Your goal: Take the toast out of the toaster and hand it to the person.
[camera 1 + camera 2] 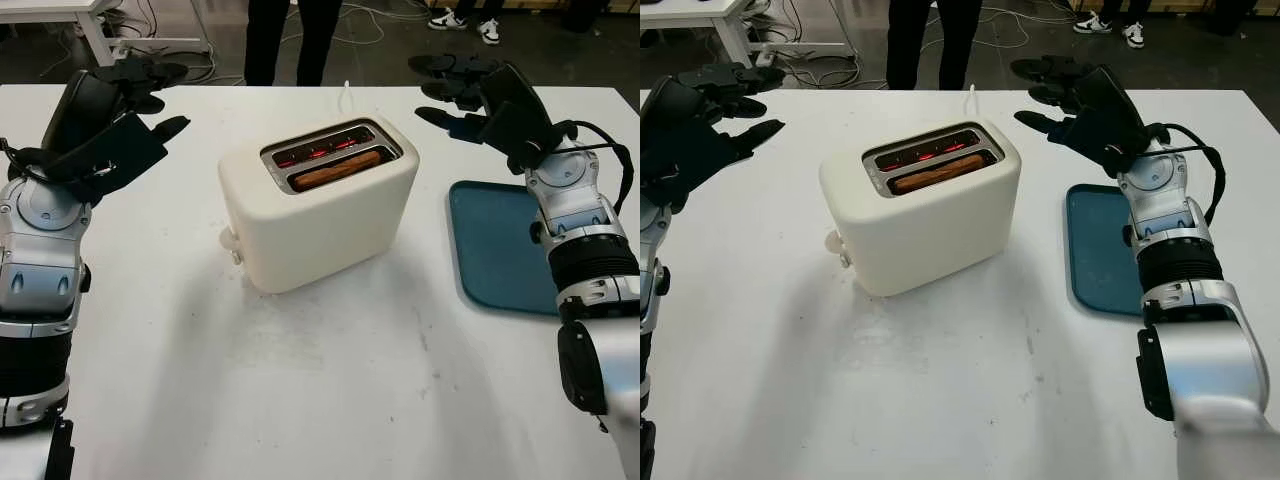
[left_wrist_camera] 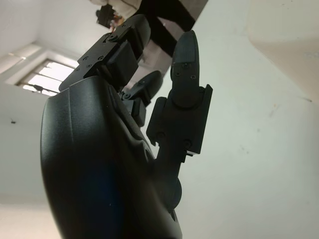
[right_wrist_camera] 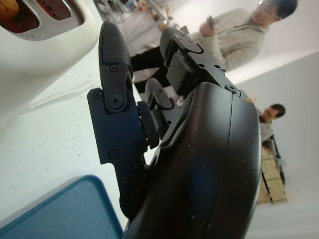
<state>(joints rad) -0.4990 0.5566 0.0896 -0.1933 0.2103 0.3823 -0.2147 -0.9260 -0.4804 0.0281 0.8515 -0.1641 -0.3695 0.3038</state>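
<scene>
A: Where is the toast?

B: It sits in the front slot of the toaster, in the middle of the table. Just its brown top edge peeks out. The back slot glows red inside.

A: Does a hand have it?

B: No. The left hand is up in the air to the left of the toaster, open, with nothing in it. The right hand is up on the other side, above the far end of the blue tray, and it is open with nothing in it too.

A: So which step is this?

B: It looks like the very start. The toast is not out yet.

A: What comes next?

B: One hand likely has to go over the slot, come down, and pinch that thin top edge. Then it can lift the toast straight up and reach out to the person who stands past the far side of the table
</scene>
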